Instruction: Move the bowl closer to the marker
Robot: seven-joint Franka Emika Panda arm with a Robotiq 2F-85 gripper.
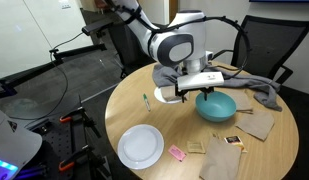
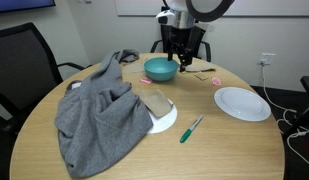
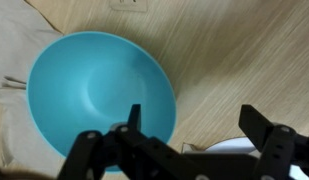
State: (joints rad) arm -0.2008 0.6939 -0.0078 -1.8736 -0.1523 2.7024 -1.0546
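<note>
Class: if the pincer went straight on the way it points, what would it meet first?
Probably the bowl, at its rim: the pincer points down, open, one finger inside the rim, the other over the table. Height unclear.

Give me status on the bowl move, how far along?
Done: approach. The gripper is at the teal bowl, open, one finger inside the rim and one outside in the wrist view. In hand: the grasp; jaws not yet closed. Left: the actual move. In an exterior view the bowl sits well apart from the green marker, so it has to be carried or dragged over.
</note>
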